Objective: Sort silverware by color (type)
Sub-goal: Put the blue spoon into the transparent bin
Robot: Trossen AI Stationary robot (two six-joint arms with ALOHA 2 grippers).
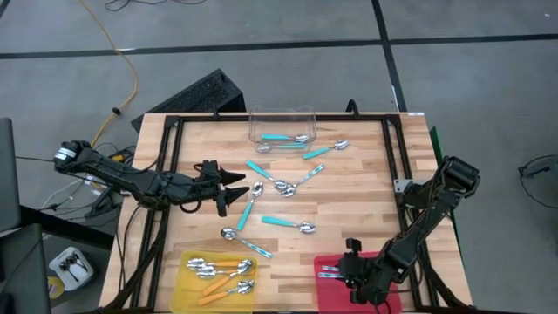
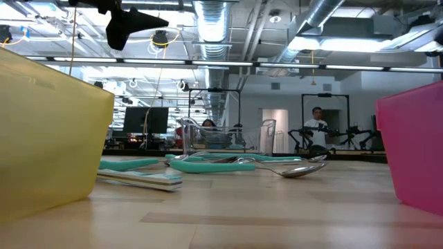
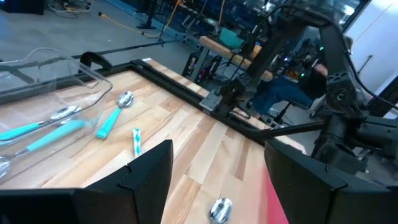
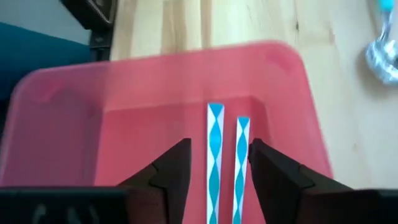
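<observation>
Handle colour and pattern are the sorting cue here, and two handles with teal-and-white diamonds lie side by side on the floor of the red tray (image 4: 74, 118), lined up between the fingers of the right hand (image 4: 213, 180). That hand hangs low over the tray at the tabletop's (image 1: 357, 187) near right corner with its fingers apart and touching neither handle, so I judge it is letting go of a diamond-patterned spoon it has brought to the pair's own bin.

Orange-handled spoons (image 1: 222, 269) lie heaped in the yellow tray (image 1: 186, 296) at the near left, one colour to one bin. Most of the teal spoons are unsorted: several lie loose mid-table (image 1: 288, 223), and at least one sits inside the clear tub (image 1: 282, 126) at the far edge. Which loose ones have plain metal handles I cannot tell.

Over the tabletop's left side hovers the left hand (image 1: 225, 186), fingers spread wide and empty, pointed toward the loose cluster just beside it. That looks to me like a stance for the next pick, kept clear of the right arm's corner.
</observation>
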